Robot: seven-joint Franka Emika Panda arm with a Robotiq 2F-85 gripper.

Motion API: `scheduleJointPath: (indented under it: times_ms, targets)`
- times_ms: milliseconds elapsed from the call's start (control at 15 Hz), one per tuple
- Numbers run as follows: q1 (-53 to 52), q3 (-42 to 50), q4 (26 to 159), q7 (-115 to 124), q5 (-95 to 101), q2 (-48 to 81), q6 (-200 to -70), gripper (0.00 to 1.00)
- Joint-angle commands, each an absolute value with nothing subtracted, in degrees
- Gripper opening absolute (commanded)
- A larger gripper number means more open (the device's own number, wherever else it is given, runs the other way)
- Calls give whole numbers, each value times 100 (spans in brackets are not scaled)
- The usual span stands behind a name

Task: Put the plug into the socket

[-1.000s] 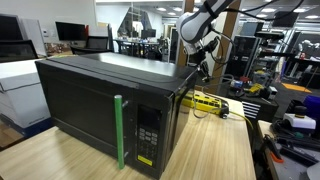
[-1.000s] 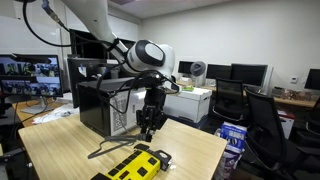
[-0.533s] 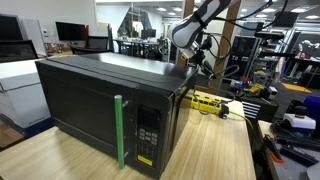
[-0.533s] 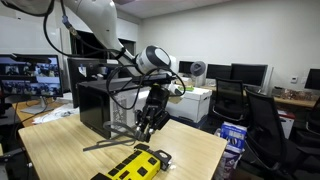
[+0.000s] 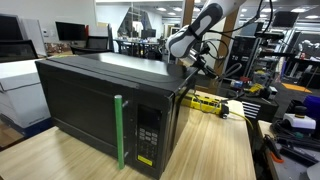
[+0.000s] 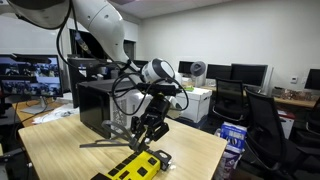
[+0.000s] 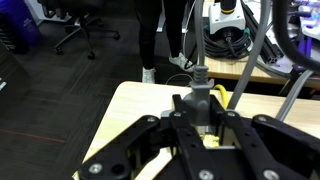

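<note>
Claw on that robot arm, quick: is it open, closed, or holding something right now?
Claw: closed, holding the grey plug between its fingers.

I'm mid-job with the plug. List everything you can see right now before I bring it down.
microwave: one, black with a green handle, on the table
power strip: one, yellow, on the table beside the microwave
plug: one, grey, held in the gripper
cord: one, grey, trailing from the plug across the table
table: one, light wood
office chairs: at least two, black, past the table
monitors: several, dark, on the back desks
person: legs only, dark trousers, beyond the table edge in the wrist view
arm: one, white
gripper: one, black, shut on the plug, near the power strip
</note>
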State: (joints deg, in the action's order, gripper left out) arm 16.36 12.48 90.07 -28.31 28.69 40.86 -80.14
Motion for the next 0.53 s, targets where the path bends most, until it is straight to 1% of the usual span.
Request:
scheduleJointPath:
  times_ms: [0,467]
  targets:
    - [1883,1115,8941,-3047,2825,4177,-7711,8]
    - [2045,1087,9266,-2882,2870,4355,-7765,8]
